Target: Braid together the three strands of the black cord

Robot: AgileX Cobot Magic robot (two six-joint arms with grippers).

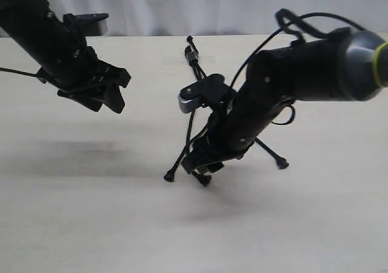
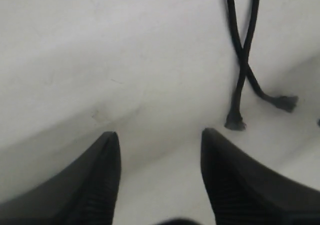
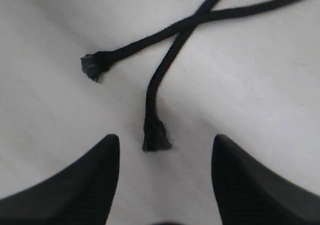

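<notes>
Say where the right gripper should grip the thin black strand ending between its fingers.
Grip the thin black woven strand just behind its flared end, short of where it crosses the other strand. Come straight down from above with the open right gripper: it lies flat on the table, end between the fingers.

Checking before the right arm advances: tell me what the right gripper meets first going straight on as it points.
The right gripper, jaws open, would likely meet the flared end of one strand first; it lies on the table just ahead, centred between the jaws. Depth is unclear.
</notes>
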